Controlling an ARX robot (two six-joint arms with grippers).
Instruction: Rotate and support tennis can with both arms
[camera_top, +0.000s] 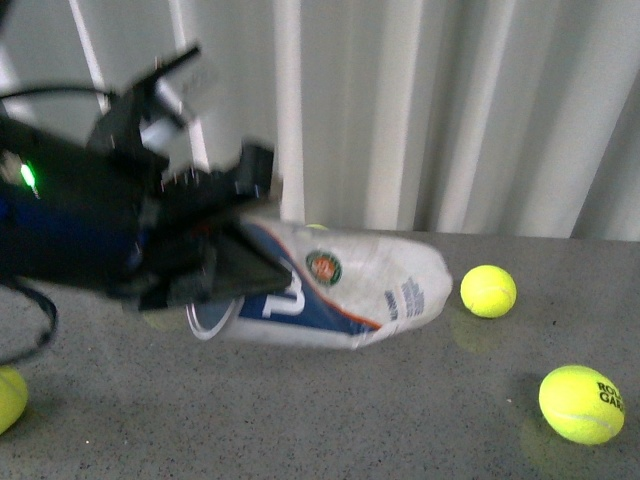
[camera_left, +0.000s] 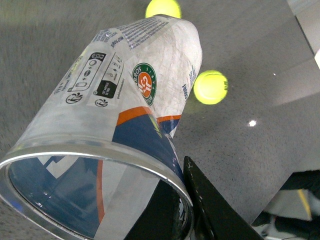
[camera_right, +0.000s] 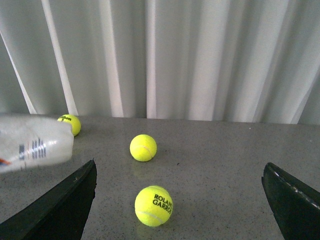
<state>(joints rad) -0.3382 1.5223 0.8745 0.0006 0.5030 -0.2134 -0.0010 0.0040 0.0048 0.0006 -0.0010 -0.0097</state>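
Can (camera_top: 335, 285): lies on its side and tilted, low over the table (camera_top: 380, 430). We cannot tell whether it touches the table. The silver rim is at the left and the closed end points right.
Label: navy, white and orange, with the round emblem facing the front camera.
Left gripper (camera_top: 215, 275): blurred in the front view, clamped on the can's rim end. In the left wrist view we see one black finger (camera_left: 205, 200) against the outside of the rim. We cannot make out the other.
Right gripper (camera_right: 179, 170): jaws spread wide with nothing between them.
Balls (camera_top: 488, 290): one near the closed end, one nearer us at the right, one at the left edge, one peeking out behind the can.
Backdrop: white curtain (camera_top: 450, 100).
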